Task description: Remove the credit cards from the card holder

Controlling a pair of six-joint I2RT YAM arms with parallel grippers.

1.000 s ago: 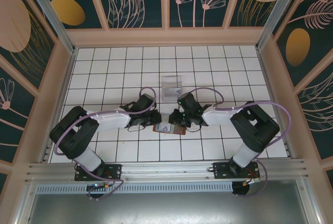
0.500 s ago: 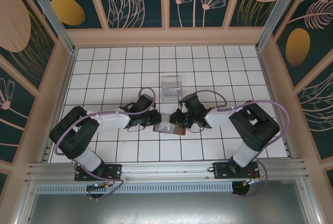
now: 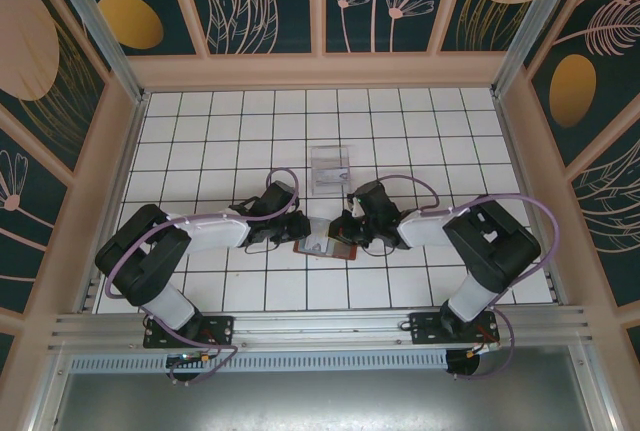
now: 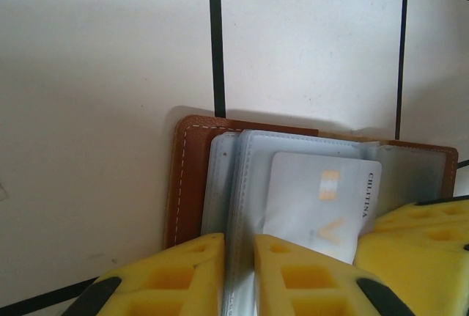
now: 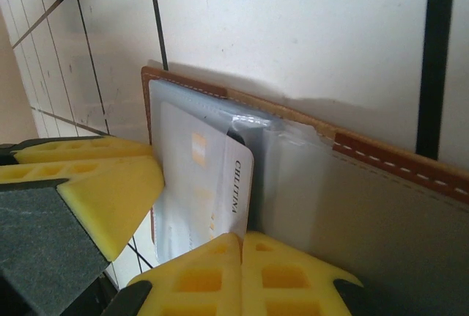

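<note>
Card holder (image 3: 322,248) lies open and flat on the white tiled table (image 3: 200,141), near the front edge, between the two arms and on the near side of the clear acrylic stand (image 3: 330,168). Both wrists are low over it: left gripper (image 3: 298,231) at its left end, right gripper (image 3: 338,231) at its right end. In the left wrist view the brown stitched cover (image 4: 187,177) frames grey-blue clear sleeves, with one pale credit card (image 4: 308,199) on top, a small orange mark and some print on its face. Left gripper (image 4: 238,257) has its jaws almost together, only a thin slot between them, and a sleeve page of the holder runs into that slot, so it is pinching the holder. One yellow finger (image 4: 418,235) of the other arm sits at the card's right corner. In the right wrist view the right gripper (image 5: 240,250) has its jaws pressed flat against each other, and the card's (image 5: 198,184) lower edge goes straight into the seam, so it looks clamped on the card. I can't tell from this angle whether a bit of sleeve is caught with it. The card is part-way in its sleeve, resting on the holder (image 5: 381,158), with the left arm's finger (image 5: 88,184) touching its far side. No other cards are clear enough to count.
</note>
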